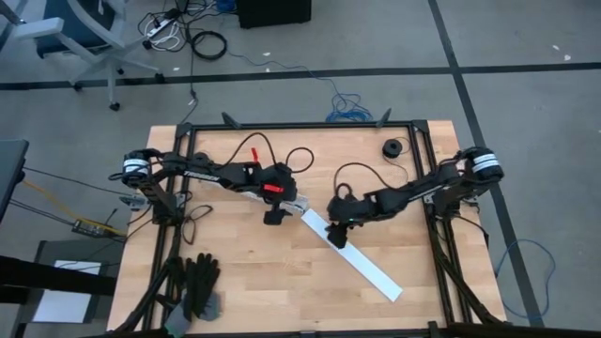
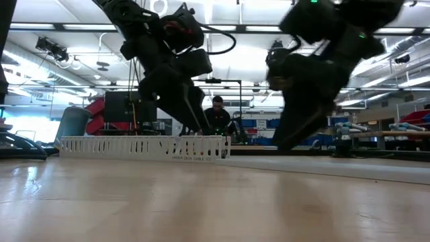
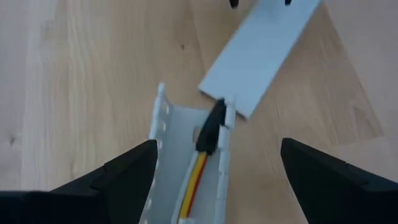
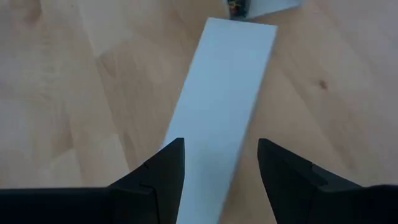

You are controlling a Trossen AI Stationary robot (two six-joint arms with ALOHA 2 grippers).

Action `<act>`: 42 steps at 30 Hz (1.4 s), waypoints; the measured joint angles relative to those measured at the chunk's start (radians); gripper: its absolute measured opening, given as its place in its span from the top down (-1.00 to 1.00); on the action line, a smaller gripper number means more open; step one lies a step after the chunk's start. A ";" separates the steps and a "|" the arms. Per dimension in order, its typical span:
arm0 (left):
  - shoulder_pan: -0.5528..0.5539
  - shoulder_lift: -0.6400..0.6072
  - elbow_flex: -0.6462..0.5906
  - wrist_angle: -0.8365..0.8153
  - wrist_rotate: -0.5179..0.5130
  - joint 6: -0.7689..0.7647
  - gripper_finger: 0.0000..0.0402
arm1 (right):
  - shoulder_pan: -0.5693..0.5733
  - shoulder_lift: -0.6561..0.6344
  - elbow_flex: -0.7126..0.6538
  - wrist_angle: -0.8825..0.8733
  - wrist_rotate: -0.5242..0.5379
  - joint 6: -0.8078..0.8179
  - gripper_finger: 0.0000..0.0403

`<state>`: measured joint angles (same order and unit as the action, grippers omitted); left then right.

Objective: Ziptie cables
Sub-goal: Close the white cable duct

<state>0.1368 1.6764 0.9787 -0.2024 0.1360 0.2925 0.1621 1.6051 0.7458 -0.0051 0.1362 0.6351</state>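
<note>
The cables [image 3: 200, 168], yellow, red and orange, lie inside a white slotted channel [image 3: 177, 134] on the table, with a dark plug end [image 3: 211, 127] at the channel's open end. My left gripper [image 3: 219, 146] hangs open above that end [image 1: 293, 201], one finger on each side and clear of it. A flat white strip [image 1: 366, 268] runs on from the channel toward the near right. My right gripper [image 4: 221, 146] stands open over the strip's far end [image 1: 338, 235], slanting down. My right gripper's fingers [image 4: 168, 165] straddle the flat white strip [image 4: 211, 124] from above, slanting down and lying along it. The strip lies flat on the table. I cannot tell whether the fingertips touch it.
Black gloves [image 1: 199, 282] lie near the front left corner and a small black roll [image 1: 392, 147] at the far right. Black frame rails [image 1: 300, 127] border the table. In the low view a person [image 2: 216, 113] sits in the room beyond the channel [image 2: 134, 146].
</note>
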 joint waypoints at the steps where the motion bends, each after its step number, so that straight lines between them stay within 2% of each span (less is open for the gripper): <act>1: 0.000 0.000 0.000 -0.012 0.000 0.014 -0.60 | -0.005 0.015 0.034 -0.040 -0.007 0.001 0.09; 5: 0.000 0.000 0.000 -0.037 0.000 0.018 -0.60 | -0.017 0.060 0.166 -0.204 -0.008 0.002 0.09; 10: 0.000 0.000 0.000 -0.047 0.000 0.021 -0.60 | -0.023 0.128 0.284 -0.323 -0.010 0.035 0.09; 14: 0.000 0.000 0.000 -0.054 0.000 0.021 -0.60 | -0.023 0.218 0.368 -0.429 -0.077 0.043 0.09; 19: -0.001 0.000 0.000 -0.058 0.000 0.019 -0.60 | -0.020 0.275 0.451 -0.481 -0.079 0.030 0.09; 24: -0.001 0.000 0.000 -0.057 0.000 0.018 -0.60 | -0.020 0.272 0.466 -0.459 -0.084 0.013 0.08; 27: -0.001 0.000 0.000 -0.058 0.000 0.018 -0.60 | -0.022 0.272 0.466 -0.479 -0.136 0.057 0.05; 32: -0.001 0.000 0.000 -0.055 0.000 0.018 -0.60 | -0.019 0.272 0.465 -0.491 -0.163 0.081 -0.12; 37: -0.001 0.000 0.000 -0.051 0.000 0.018 -0.60 | -0.015 0.272 0.465 -0.485 -0.169 0.094 -0.39; 42: -0.001 0.000 0.000 -0.044 0.000 0.018 -0.60 | -0.020 0.272 0.465 -0.487 -0.217 0.094 -0.67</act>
<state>0.1356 1.6764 0.9783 -0.2460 0.1360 0.3103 0.1417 1.8766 1.2110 -0.4916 -0.0809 0.7296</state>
